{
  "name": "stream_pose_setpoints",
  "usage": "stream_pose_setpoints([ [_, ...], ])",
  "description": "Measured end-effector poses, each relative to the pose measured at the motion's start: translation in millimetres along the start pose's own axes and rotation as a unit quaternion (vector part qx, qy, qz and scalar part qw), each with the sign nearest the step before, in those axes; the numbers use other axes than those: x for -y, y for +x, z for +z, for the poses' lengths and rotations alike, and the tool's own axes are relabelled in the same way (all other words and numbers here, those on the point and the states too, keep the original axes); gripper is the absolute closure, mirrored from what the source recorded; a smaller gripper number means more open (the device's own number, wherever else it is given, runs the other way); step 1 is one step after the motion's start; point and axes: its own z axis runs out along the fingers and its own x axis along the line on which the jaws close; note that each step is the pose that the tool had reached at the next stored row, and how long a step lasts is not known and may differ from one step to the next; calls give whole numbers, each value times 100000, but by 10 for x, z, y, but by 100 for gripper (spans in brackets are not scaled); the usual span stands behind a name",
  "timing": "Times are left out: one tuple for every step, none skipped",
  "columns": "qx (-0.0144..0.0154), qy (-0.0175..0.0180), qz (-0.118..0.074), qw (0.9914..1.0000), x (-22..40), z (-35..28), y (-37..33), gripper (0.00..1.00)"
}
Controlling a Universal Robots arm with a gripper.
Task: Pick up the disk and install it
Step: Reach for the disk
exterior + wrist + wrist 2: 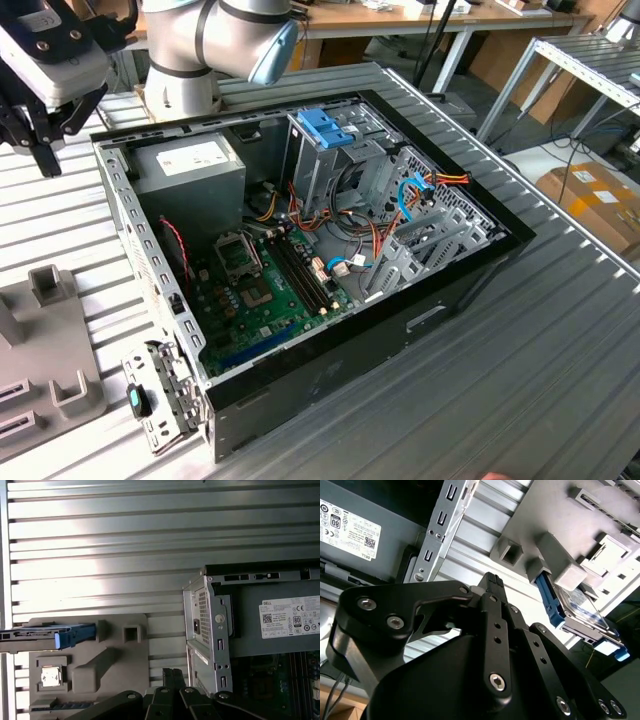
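Exterior view: claw (40, 150) was held clear of the grey fixture (45, 350).
Second wrist view: claw was seen pressed together, empty; disk (580, 605) was seated edgewise in the fixture.
First wrist view: disk's (50, 632) long axis was noted along the fixture's edge, aside of the claw.

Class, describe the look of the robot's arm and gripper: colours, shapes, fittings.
The arm is a thick silver-grey tube with rounded joints, one closed by a light-blue cap. The gripper is matte black, built of flat linkage plates pinned with silver screws.
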Motion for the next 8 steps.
stream_pose_setpoints([
  [1, 2, -2, 100000, 0, 0, 5, 89],
  [4, -4, -2, 100000, 1, 0, 13, 89],
  [3, -2, -2, 100000, 2, 0, 21, 89],
  [4, -3, -1, 100000, 2, 0, 28, 89],
  [1, -3, -2, 100000, 3, 0, 34, 89],
  [3, -4, 0, 100000, 3, 0, 41, 89],
  [3, -1, -3, 100000, 4, 0, 46, 89],
  [5, -3, -2, 100000, 4, 0, 57, 89],
])
